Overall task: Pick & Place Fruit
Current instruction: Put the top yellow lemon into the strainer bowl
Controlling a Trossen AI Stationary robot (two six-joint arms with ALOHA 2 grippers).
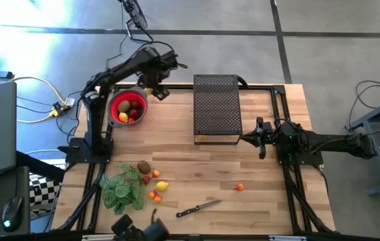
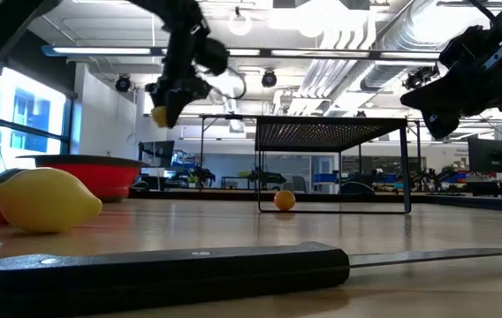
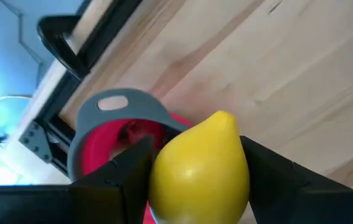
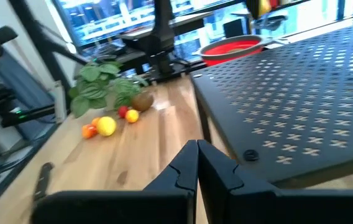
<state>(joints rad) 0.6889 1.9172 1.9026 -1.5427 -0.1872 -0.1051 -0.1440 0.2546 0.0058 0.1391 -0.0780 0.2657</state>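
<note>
- Pale wooden tabletop (image 1: 243, 167) fills my high view. I see the left gripper (image 1: 148, 90) at the far rim of the red bowl (image 1: 118, 102), clamped on a lemon (image 1: 148, 91); the bowl already holds several pieces of fruit. A black perforated rack (image 1: 216, 107) stands between the two arms. The right gripper (image 1: 259, 137) waits just beside that rack, fingers together. Near the front left lie a kiwi (image 1: 144, 167), a second lemon (image 1: 162, 187) and small orange pieces beside a leafy plant (image 1: 123, 189); a knife (image 1: 197, 209) and one lone orange piece (image 1: 239, 187) lie further right.
- Low view: the knife's black handle (image 2: 163, 269) crosses the foreground and blocks much of the table. I see the held lemon (image 2: 159, 115) hanging above the bowl (image 2: 87, 172).
- Left wrist view: both fingers (image 3: 120, 177) press the lemon (image 3: 198, 168), with the bowl (image 3: 114, 134) below.
- Right wrist view: closed fingers (image 4: 186, 168) point past the rack (image 4: 288, 106) towards the loose fruit.
</note>
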